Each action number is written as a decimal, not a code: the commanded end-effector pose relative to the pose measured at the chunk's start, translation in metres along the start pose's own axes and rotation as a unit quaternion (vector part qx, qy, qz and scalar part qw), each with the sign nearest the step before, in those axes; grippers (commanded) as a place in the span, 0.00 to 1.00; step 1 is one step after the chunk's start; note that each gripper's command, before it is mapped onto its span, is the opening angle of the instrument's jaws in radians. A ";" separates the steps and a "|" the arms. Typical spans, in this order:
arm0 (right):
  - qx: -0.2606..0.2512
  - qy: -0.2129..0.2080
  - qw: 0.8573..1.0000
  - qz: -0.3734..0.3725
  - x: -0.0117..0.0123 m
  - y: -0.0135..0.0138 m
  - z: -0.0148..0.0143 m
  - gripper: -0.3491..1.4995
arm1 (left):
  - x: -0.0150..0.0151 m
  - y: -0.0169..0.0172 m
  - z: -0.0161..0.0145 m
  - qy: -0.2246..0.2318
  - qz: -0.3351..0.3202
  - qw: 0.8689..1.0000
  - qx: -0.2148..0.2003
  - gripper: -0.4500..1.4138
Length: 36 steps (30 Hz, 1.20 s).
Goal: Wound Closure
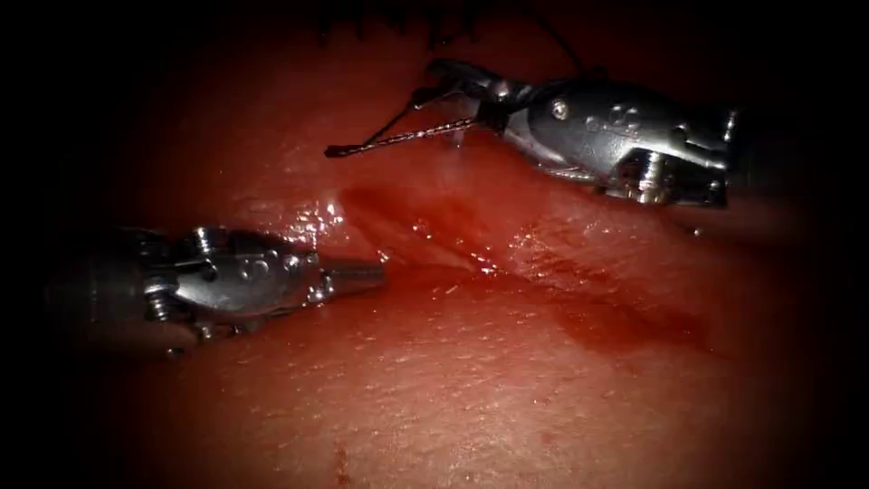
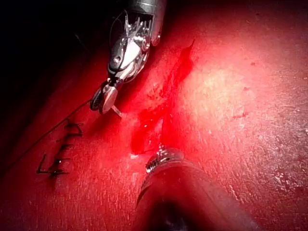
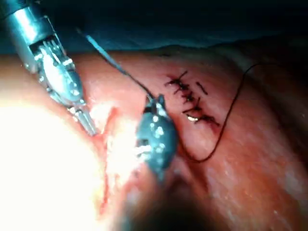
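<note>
1. The needle (image 1: 398, 138) looked thin, dark and glinting, lying nearly flat just above the tissue (image 1: 507, 380), its free end pointing left, not in the tissue.
2. The right claw (image 1: 462, 100) was clamped on the needle's right end; thread (image 3: 226, 120) trailed from there past the stitches (image 3: 190, 98).
3. The left claw (image 1: 362, 270) was closed, holding nothing, left of the cut (image 1: 471, 244) with its red fluid (image 1: 615, 321), well apart from the needle.

The right tool (image 3: 155, 103) hangs over the tissue (image 3: 260, 168), dark thread (image 3: 226, 126) at its tip; stitches (image 3: 190, 98) lie just beside it; the left tool (image 3: 89, 124) tapers, jaws together, beside the cut (image 3: 107, 159).
</note>
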 end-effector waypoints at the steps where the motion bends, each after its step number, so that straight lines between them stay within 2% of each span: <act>1: -0.001 0.001 1.000 0.011 -0.0002 0.0000 0.0008 0.00 | 0.0000 0.0003 0.0007 0.000 -0.001 1.000 -0.001 0.09; 16: 0.008 -0.013 0.986 0.163 -0.0014 -0.0003 0.0011 0.00 | 0.0011 0.0005 -0.0003 -0.002 -0.006 1.000 -0.006 0.09; 20: 0.016 -0.015 0.975 0.222 -0.0019 -0.0007 0.0012 0.00 | 0.0009 0.0003 -0.0006 -0.002 -0.005 1.000 -0.003 0.09; 26: 0.034 -0.031 0.961 0.271 -0.0024 -0.0012 0.0012 0.00 | 0.0008 0.0001 -0.0008 -0.002 -0.004 1.000 -0.004 0.08; 29: 0.057 -0.035 0.945 0.321 -0.0032 -0.0021 0.0014 0.00 | 0.0008 0.0000 -0.0008 -0.002 -0.003 1.000 -0.005 0.08; 36: 0.079 -0.045 0.922 0.378 -0.0039 -0.0032 0.0016 0.00 | 0.0003 -0.0004 -0.0006 -0.002 -0.001 1.000 -0.003 0.07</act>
